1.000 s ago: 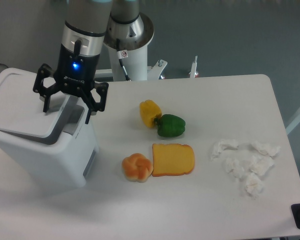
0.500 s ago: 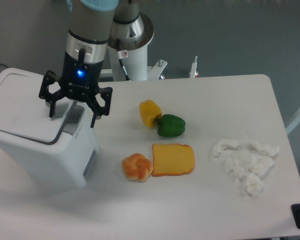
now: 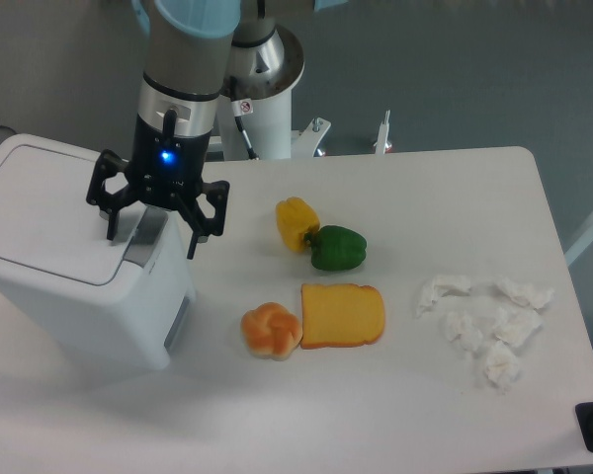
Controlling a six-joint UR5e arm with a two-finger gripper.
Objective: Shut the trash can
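The trash can [image 3: 74, 286] is a large white boxy bin at the table's left side. Its flat white lid [image 3: 49, 207] lies down flat on the body. The grey latch panel [image 3: 146, 232] shows at the lid's right edge. My gripper [image 3: 151, 235] hangs over that right edge, fingers spread wide and pointing down. One fingertip [image 3: 111, 229] is over the lid, the other [image 3: 193, 247] is past the bin's right side. It holds nothing.
On the white table [image 3: 455, 188] lie a yellow pepper [image 3: 295, 221], a green pepper [image 3: 337, 248], a bread slice [image 3: 343, 315] and a bun [image 3: 271, 330]. Several crumpled tissues [image 3: 486, 316] lie at the right. The arm's base [image 3: 262, 79] stands behind.
The lid has gone from tilted up to flat on the bin. My gripper has moved down and a little to the right along with it.
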